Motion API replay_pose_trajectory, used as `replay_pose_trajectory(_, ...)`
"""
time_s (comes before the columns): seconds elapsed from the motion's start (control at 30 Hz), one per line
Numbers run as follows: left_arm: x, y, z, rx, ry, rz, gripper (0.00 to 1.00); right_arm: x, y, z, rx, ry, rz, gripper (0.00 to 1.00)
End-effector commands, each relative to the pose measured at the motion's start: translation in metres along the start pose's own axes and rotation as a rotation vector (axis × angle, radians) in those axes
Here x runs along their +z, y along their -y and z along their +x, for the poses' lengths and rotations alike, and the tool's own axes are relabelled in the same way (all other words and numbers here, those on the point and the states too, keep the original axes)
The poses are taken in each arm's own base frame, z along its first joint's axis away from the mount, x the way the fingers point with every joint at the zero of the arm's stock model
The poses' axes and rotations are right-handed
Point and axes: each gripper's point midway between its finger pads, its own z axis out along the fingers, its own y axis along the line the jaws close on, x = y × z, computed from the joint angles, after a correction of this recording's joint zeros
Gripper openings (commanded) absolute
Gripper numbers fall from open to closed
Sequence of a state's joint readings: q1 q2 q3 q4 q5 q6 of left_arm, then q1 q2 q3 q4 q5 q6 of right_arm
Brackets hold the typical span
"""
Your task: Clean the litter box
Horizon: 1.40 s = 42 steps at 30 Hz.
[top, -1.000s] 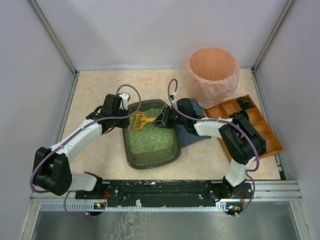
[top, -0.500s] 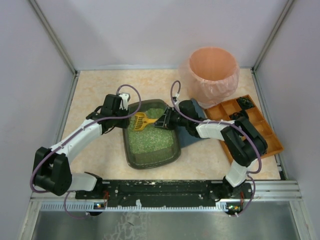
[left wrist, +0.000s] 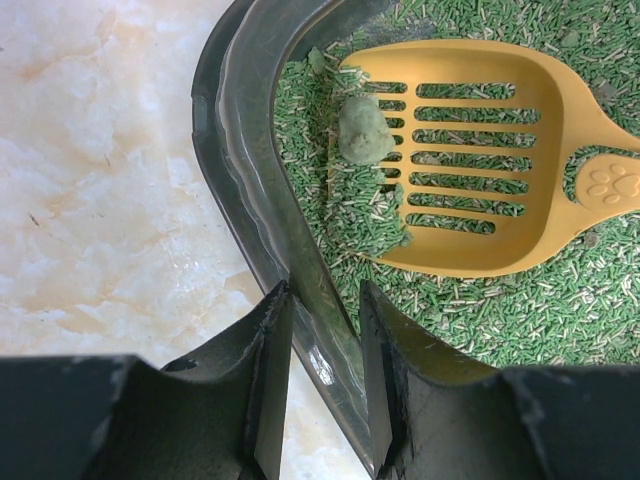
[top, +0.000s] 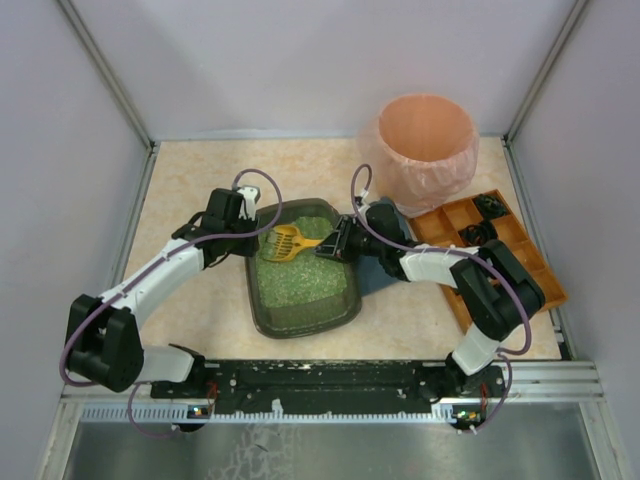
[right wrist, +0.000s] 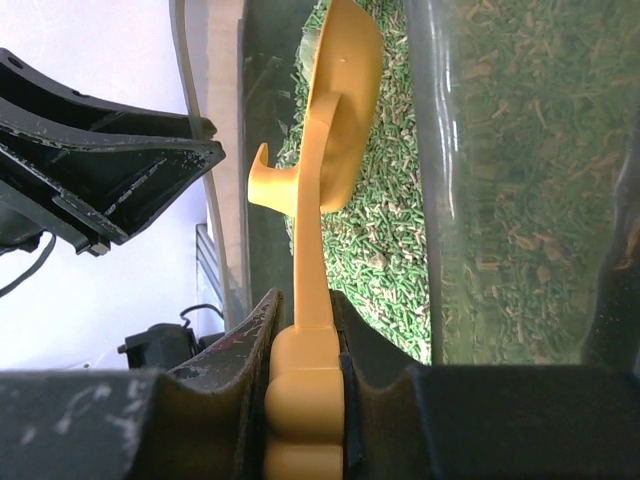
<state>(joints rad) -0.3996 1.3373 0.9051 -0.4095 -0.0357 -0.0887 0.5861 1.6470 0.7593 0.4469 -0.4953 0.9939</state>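
Observation:
The litter box [top: 300, 312] is a dark tray of green litter in the middle of the table. My left gripper [top: 257, 232] is shut on its rim [left wrist: 300, 290] at the far left corner. My right gripper [top: 337, 242] is shut on the handle of a yellow slotted scoop [top: 288, 241], over the far right rim. The scoop [left wrist: 480, 190] lies in the litter and carries a greenish clump [left wrist: 362, 130] and some litter. In the right wrist view the scoop [right wrist: 322, 190] stands edge-on between my fingers [right wrist: 240, 345].
A round pink-lined bin [top: 427, 148] stands at the back right. An orange compartmented tray [top: 500, 250] lies to the right, with a dark item in a far compartment. A blue cloth [top: 385, 272] lies under the box's right side.
My right gripper has drawn back to the right with the scoop handle. The scoop head has slid right and a little away from the left rim. The left gripper has not moved.

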Motion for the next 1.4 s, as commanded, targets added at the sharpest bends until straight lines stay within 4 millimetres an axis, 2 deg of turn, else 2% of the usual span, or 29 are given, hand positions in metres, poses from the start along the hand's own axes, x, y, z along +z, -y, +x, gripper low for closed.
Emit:
replay_pose_trajectory(0.0,-0.010,0.009,-0.022,0.005,0.074,0.034,0.38,-0.013,-0.032,-0.016,-0.044,0.063,-0.109,0.00)
replay_pose_trajectory(0.13,-0.014,0.008,-0.026,-0.001,0.091,0.028,0.38,-0.017,-0.034,-0.015,-0.027,0.071,-0.142,0.00)
replay_pose_trajectory(0.47,-0.041,-0.001,-0.048,-0.029,0.249,-0.016,0.43,-0.028,-0.045,-0.016,-0.018,0.086,-0.199,0.00)
replay_pose_trajectory(0.73,-0.056,-0.010,-0.057,-0.054,0.327,-0.059,0.45,-0.044,-0.054,-0.015,-0.025,0.105,-0.219,0.00)
replay_pose_trajectory(1.0,-0.068,-0.014,-0.063,-0.069,0.384,-0.079,0.45,-0.076,-0.067,-0.007,-0.040,0.139,-0.277,0.00)
replay_pose_trajectory(1.2,-0.066,-0.015,-0.062,-0.066,0.382,-0.081,0.45,-0.106,-0.065,-0.001,0.026,0.224,-0.340,0.00)
replay_pose_trajectory(1.37,-0.065,-0.016,-0.062,-0.065,0.379,-0.085,0.45,-0.118,-0.073,0.010,0.035,0.209,-0.390,0.00)
